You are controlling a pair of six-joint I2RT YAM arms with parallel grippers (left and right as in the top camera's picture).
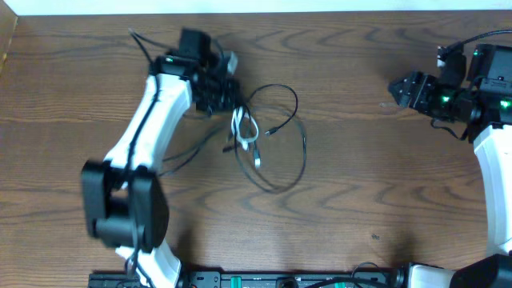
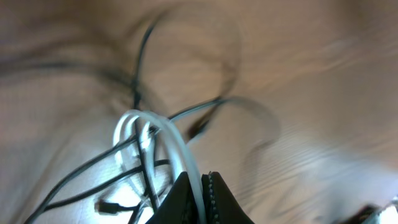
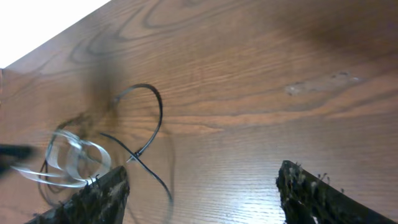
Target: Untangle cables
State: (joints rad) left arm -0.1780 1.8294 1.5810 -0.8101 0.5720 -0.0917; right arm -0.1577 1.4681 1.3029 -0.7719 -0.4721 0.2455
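Observation:
A short white cable (image 1: 246, 128) hangs looped inside a tangle of thin black cable (image 1: 288, 152) above the table's middle left. My left gripper (image 1: 228, 100) is at the tangle's upper left. In the left wrist view its jaws (image 2: 200, 199) are shut on a strand of the white cable (image 2: 174, 140), with black cable (image 2: 140, 68) looping around it and a small plug end (image 2: 106, 205) below. My right gripper (image 1: 400, 88) is open and empty at the far right, well away from the tangle. In the right wrist view the white loops (image 3: 68, 158) and a black loop (image 3: 152, 118) show far left.
The wooden table (image 1: 360, 184) carries nothing near the cables. A thick black robot wire (image 1: 140, 44) runs by the left arm. A black bar (image 1: 240, 280) lies along the front edge.

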